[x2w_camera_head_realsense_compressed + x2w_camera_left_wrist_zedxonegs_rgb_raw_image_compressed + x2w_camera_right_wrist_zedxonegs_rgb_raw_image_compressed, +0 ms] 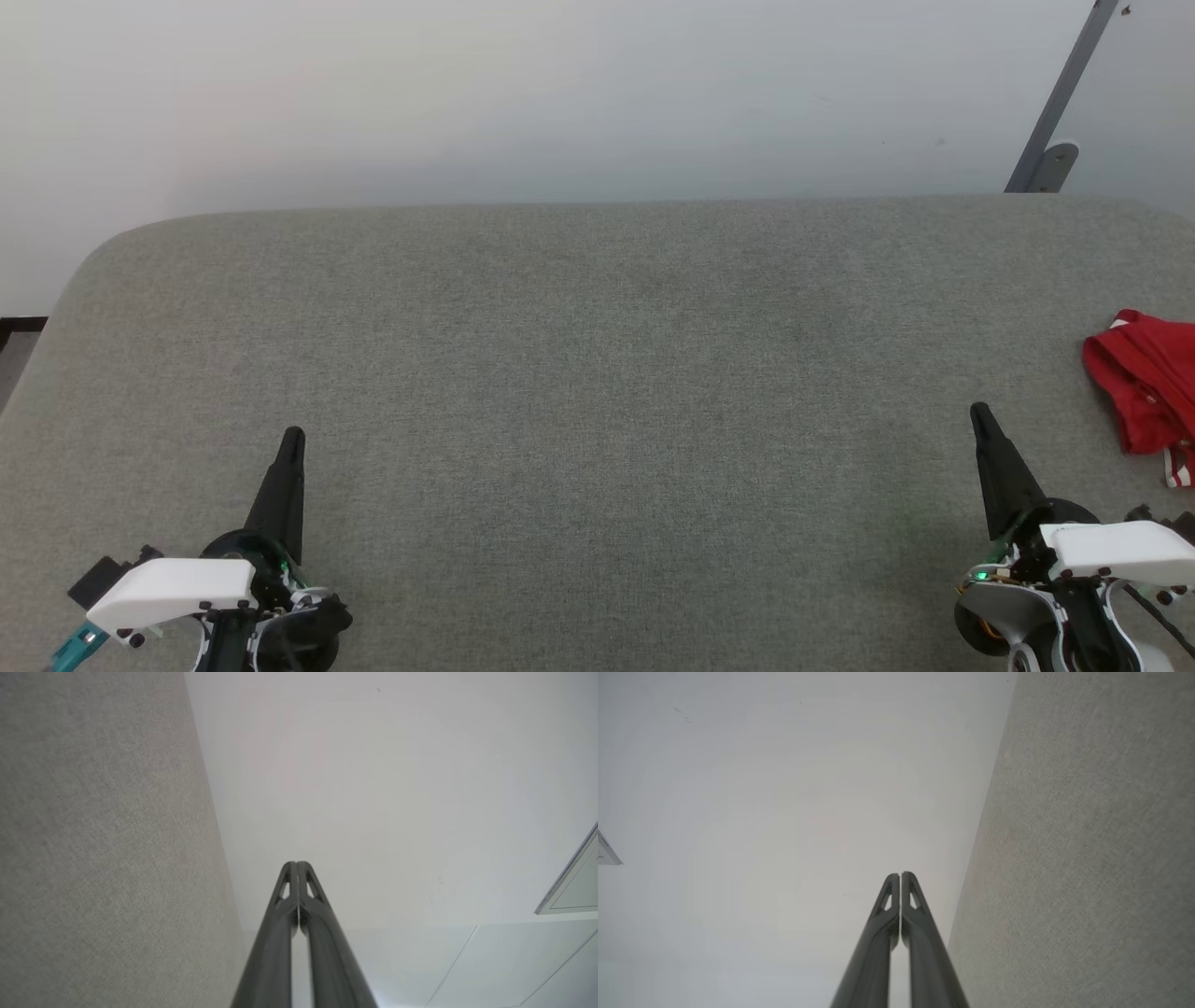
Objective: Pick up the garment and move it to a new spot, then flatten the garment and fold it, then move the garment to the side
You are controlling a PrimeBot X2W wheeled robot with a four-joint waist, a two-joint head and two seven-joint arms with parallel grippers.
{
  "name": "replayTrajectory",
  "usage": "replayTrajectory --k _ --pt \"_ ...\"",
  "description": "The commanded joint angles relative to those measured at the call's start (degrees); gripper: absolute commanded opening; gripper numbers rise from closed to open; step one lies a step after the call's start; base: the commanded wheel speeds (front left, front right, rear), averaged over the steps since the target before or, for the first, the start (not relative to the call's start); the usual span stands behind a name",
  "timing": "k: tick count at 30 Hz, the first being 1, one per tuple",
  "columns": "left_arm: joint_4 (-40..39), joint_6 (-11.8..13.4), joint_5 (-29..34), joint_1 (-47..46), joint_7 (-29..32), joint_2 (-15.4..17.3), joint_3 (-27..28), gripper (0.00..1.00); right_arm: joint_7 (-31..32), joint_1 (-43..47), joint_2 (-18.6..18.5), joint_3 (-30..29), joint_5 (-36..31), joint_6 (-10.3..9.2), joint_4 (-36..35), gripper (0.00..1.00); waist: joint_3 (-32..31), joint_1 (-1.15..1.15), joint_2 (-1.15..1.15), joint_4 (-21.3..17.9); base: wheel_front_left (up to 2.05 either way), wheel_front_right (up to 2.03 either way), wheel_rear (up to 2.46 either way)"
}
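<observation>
Garment (1146, 383) lies bunched far right on the tabletop (597, 373), near the clenched, empty right pincer (979, 412); left pincer (293, 436) clenched too. Reaching with shut jaws might just shove it away.

a broad grey fabric-covered surface (597, 373) stretches across the head view, its woven cover smooth and flat, with a rounded far-left corner, a straight far edge, and a faint darker patch in the weave near the middle. a bright red garment (1144, 378) lies crumpled in a loose heap directly on the cover at the surface's right side, partly cut off by the edge of the view, a short strip of red-and-white striped trim showing at its near end. in both wrist views the same grey weave runs along one side.
</observation>
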Motion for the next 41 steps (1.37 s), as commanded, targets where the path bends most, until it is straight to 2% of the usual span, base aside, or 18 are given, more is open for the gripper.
replayTrajectory --k 1,41 --pt "0.0 0.0 0.2 -0.7 0.2 -0.1 0.2 0.0 0.1 -0.2 0.1 0.0 0.2 0.0 0.1 0.0 0.0 0.0 0.0 0.0 0.0 0.0 0.0" --pt "0.0 0.0 0.3 -0.8 0.3 -0.2 0.4 0.0 0.1 -0.2 0.1 0.0 0.2 0.0 0.1 0.0 0.0 0.0 0.0 0.0 0.0 0.0 0.0"
